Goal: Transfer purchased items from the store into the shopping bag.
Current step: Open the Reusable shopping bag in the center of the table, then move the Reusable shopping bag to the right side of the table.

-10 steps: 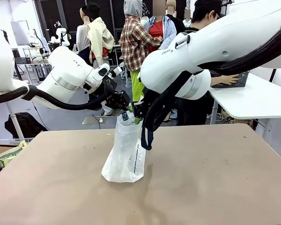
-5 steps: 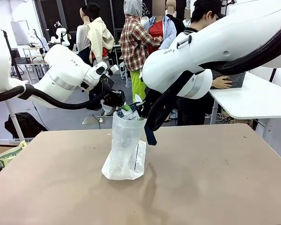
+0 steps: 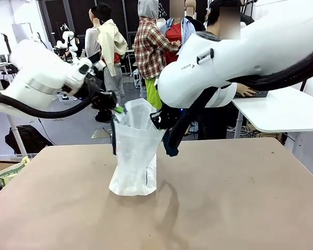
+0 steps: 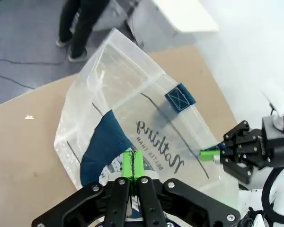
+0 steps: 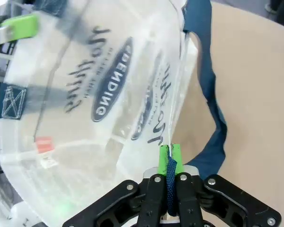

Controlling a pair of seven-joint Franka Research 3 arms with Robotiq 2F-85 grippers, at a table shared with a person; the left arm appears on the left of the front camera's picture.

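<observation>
shopping bag (image 3: 133, 156) upright, mouth spread | left tool (image 4: 131, 164), right tool (image 5: 169, 160) clamped on rim

one shopping bag (image 3: 134, 156), two pincers (image 4: 132, 156) (image 5: 169, 151)

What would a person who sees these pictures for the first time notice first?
The translucent shopping bag stands upright in the middle of the brown table, with its mouth held wide. The left pincer and the right pincer are shut on opposite sides of its top edge, under two big white arms. In the right wrist view, a navy strap is pinched between the green pads.
</observation>
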